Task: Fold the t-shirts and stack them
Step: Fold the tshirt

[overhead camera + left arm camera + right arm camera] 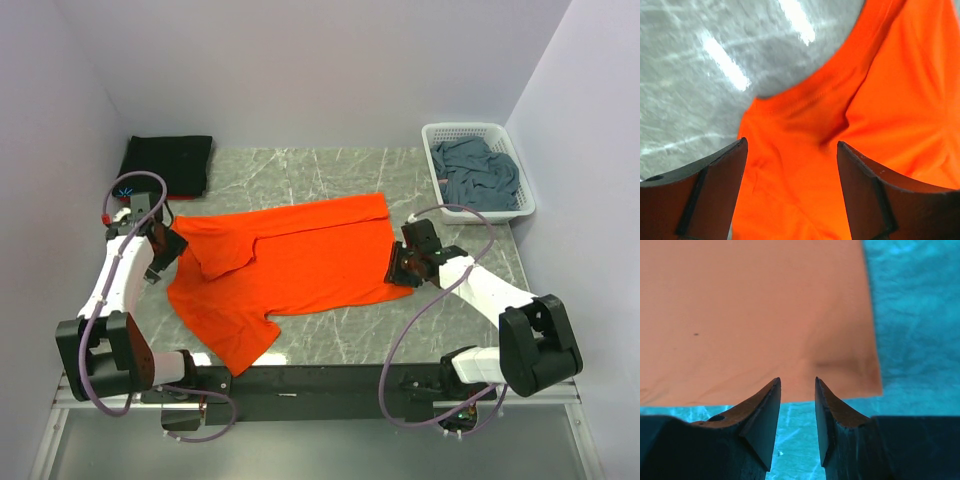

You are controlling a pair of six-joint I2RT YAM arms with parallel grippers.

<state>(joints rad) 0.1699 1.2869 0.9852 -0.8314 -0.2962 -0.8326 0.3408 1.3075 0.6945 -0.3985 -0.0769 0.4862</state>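
The orange t-shirt [290,260] lies spread across the middle of the table, its left sleeve folded inward over the chest. My left gripper [165,255] hovers at its left shoulder, open, with the orange cloth [890,100] below and nothing between the fingers [792,145]. At the shirt's right edge my right gripper [398,268] is open by a narrow gap. Its tips [797,380] reach the hem of the orange cloth [750,315] and bare table shows between them. A folded black t-shirt [167,163] lies at the back left. The blue-grey t-shirt [480,172] is crumpled in the basket.
The white lattice basket [465,128] stands at the back right corner. Grey marble tabletop [330,170] shows behind the orange shirt. White walls close in on the left, back and right. A black rail [320,380] runs along the near edge between the arm bases.
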